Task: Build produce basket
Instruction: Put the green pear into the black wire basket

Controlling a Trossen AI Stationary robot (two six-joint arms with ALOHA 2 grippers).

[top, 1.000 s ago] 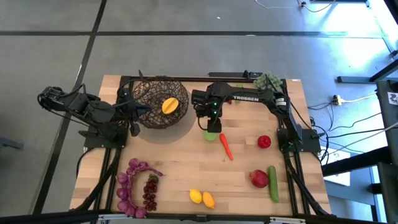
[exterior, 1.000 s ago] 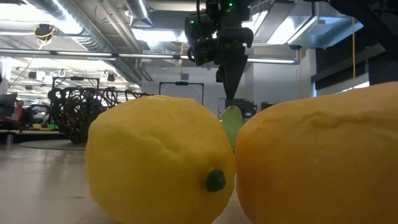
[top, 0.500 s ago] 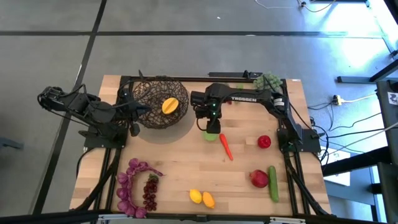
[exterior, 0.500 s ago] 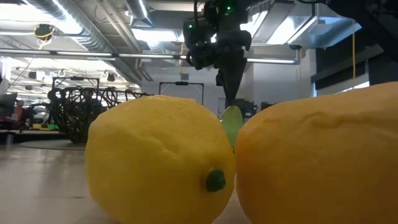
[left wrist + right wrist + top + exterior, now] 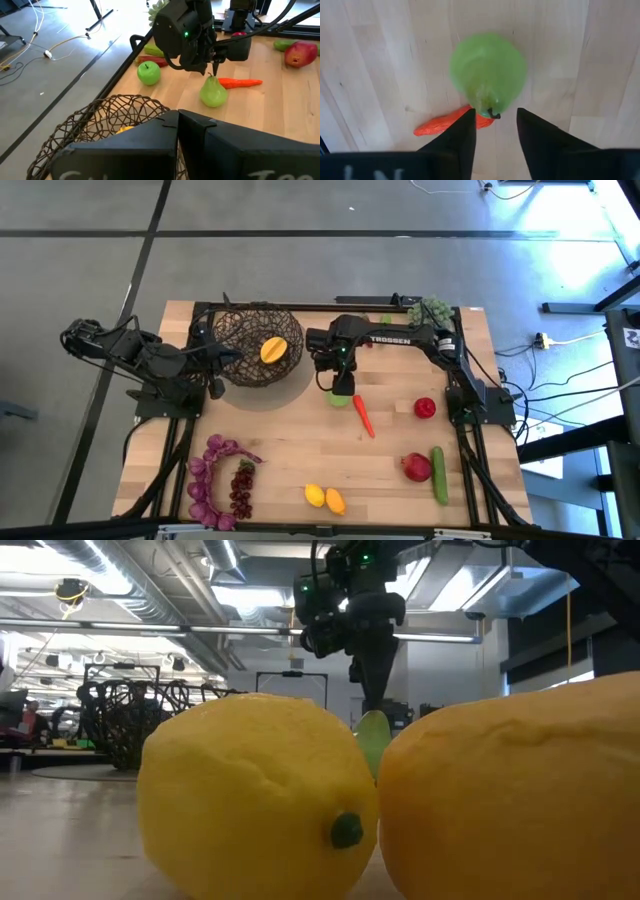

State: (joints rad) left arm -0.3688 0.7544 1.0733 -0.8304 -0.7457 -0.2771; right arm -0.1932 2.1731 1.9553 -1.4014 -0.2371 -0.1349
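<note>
Your low view is mostly being blocked: two lemons point(image 5: 255, 795) are sitting right at the lens, so the table beyond them is barely showing, and only a sliver of the green pear point(image 5: 372, 740) is peeking out between them. In the high view the right gripper point(image 5: 341, 388) is covering most of that pear, which is lying mid-table, just beside the top of the orange carrot point(image 5: 362, 414). Right wrist view is giving you the clear read: the fingers point(image 5: 454, 137) are standing narrowly apart, straddling the pear's stem end from above, not gripping it; actual contact is hard to make out. The left gripper point(image 5: 238, 358) is reaching to the near rim of the basket point(image 5: 245, 330), which is sitting at the back left of the table with a yellow-orange mango point(image 5: 272, 349) inside. The left jaws are shut: its own wrist view is showing the dark finger housings together against the wire mesh. A green apple point(image 5: 149, 72) is lying near the table's back edge behind the right arm, half hidden from above. Purple grapes point(image 5: 210, 475) are lying front left; a red pomegranate point(image 5: 417, 468) and cucumber point(image 5: 438, 473) are lying front right. The surface is pale wood planking point(image 5: 290, 440); grey floor with cables is surrounding it, and ceiling ducts are showing behind.
</note>
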